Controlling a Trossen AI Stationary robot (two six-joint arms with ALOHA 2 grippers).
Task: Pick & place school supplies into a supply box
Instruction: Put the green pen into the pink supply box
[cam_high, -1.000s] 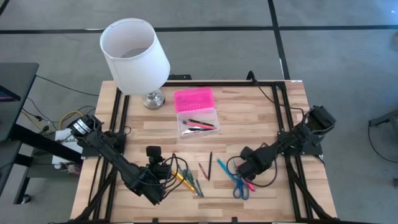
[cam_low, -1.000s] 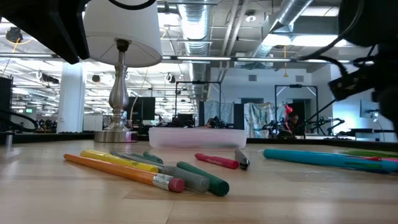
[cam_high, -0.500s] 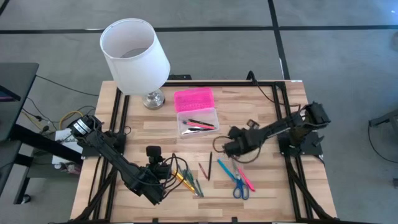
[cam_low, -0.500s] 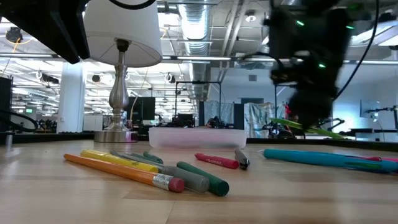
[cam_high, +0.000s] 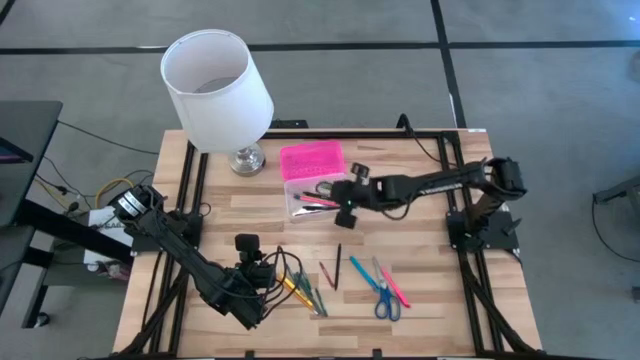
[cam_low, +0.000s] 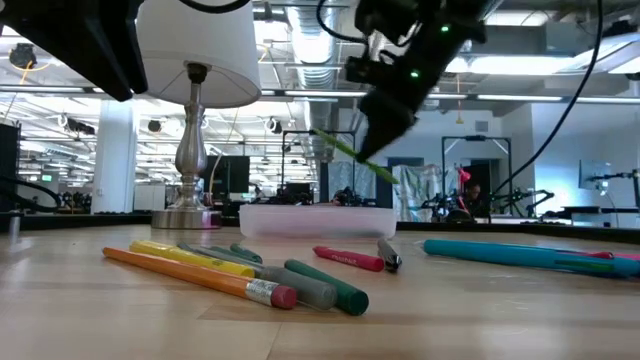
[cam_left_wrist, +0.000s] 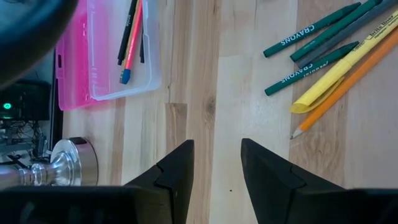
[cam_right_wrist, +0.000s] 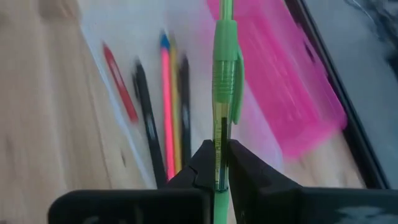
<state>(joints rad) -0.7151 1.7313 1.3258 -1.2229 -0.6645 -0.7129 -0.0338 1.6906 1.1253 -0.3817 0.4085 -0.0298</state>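
Note:
My right gripper (cam_high: 343, 200) hangs over the supply box (cam_high: 316, 193), shut on a green pen (cam_low: 350, 156). The box has a clear base and a pink lid (cam_high: 310, 158) folded open toward the far edge; several pens lie in the base (cam_right_wrist: 155, 106). Left on the table near the near edge are a bunch of pencils and crayons (cam_high: 305, 292), a red crayon (cam_high: 326, 272), a dark pen (cam_high: 338, 264), a teal pen (cam_high: 362, 271), a pink pen (cam_high: 396, 288) and blue-handled scissors (cam_high: 385, 298). My left gripper (cam_left_wrist: 214, 174) waits open, well above the table at the near left. My right gripper pinches the green pen between its two fingers at the clear barrel (cam_right_wrist: 221, 158), below the clip (cam_right_wrist: 236, 71). The fingers (cam_low: 383, 112) come from above. The pen is lifted clear, slanting in the air above the box, and most of its length sticks out past the fingertips.
A white-shaded lamp (cam_high: 215, 85) stands on a metal base (cam_high: 247, 160) at the far left, right beside the box's lid. Black rails (cam_high: 455, 200) run along both table sides. Bare wood lies between the box and the supplies at the near edge.
My right gripper has risen from beside the scissors at the near right and swung toward the far left, ending over the supply box. It stayed shut on the green pen, which has been lifted clear of the table and carried along.

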